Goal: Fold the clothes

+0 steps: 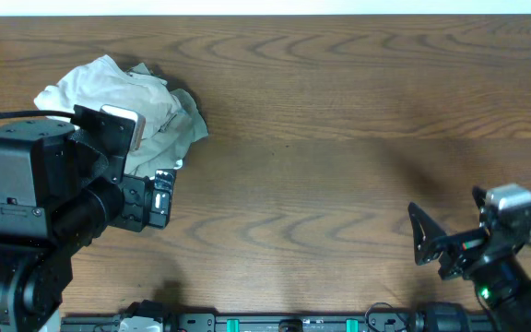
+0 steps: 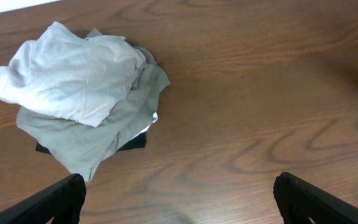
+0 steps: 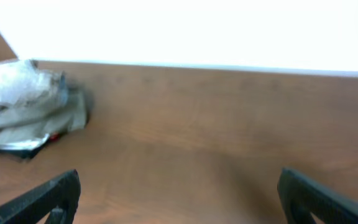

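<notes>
1. Left gripper: jaws spread wide, nothing held, only bare table shows in the gap
2. Its fingers sit in the bottom corners of the left wrist view. The left one is just short of the heap's near edge, and I see no contact
3. Right gripper: also spread wide and empty, high over the table at the near right, well apart from the clothes
4. Clothes: one crumpled heap at the far left of the table, near the far edge, not folded
5. Heap makeup, left wrist view: a cream-white garment is bunched on top. A duller grey-khaki garment lies under it and spills out on the near and right sides
6. A dark flat item pokes out from under the heap at its near-right edge. Too little shows to say what it is
7. Overhead: the left arm comes in from the near left, and its wrist end overlaps the heap's near side, hiding part of it
8. Right wrist view is blurred. The heap sits at the far left of the frame, pale on top with a dark edge underneath, and wood grain fills the span between the two fingers
9. Both garments are wrinkled all over, and no sleeve, collar or hem can be made out from any view
</notes>
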`<state>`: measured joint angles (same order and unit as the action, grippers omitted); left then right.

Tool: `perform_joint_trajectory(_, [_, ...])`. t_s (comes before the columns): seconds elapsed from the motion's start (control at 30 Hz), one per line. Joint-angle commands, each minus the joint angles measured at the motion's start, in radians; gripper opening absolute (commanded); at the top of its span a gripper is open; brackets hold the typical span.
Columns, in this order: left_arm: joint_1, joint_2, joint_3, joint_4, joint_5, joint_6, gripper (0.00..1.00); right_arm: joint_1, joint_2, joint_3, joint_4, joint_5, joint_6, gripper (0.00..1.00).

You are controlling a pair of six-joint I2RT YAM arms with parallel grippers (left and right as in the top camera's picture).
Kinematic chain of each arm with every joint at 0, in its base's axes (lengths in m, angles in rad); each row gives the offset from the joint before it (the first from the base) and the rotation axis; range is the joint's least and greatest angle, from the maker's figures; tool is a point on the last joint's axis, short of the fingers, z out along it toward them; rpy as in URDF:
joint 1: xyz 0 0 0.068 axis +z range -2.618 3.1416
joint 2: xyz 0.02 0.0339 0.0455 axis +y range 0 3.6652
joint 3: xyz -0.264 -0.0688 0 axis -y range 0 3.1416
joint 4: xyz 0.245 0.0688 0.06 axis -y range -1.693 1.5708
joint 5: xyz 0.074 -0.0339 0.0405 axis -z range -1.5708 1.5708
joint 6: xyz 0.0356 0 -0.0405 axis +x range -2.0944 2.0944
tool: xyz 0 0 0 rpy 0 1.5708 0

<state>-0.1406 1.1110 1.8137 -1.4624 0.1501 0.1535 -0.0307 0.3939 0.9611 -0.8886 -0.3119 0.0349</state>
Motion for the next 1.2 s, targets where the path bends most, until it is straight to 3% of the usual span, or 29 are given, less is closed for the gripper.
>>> perform_joint_trajectory(0.0, [-0.005, 0.001, -0.003, -0.003, -0.005, -0.010, 0.98, -0.009, -0.113, -0.148, 0.073, 0.055, -0.019, 0.99])
perform_joint_trajectory(0.3, [-0.005, 0.001, -0.003, -0.003, -0.005, -0.010, 0.98, -0.008, -0.393, -0.491, 0.235, 0.050, -0.029, 0.99])
perform_joint_trajectory(0.8, [-0.005, 0.001, -0.003, -0.003, -0.005, -0.010, 0.98, -0.001, -0.389, -0.824, 0.402, 0.043, -0.028, 0.99])
perform_joint_trajectory(1.17, [-0.005, 0.001, -0.003, -0.003, -0.005, -0.010, 0.98, -0.001, -0.388, -0.831, 0.432, 0.043, -0.029, 0.99])
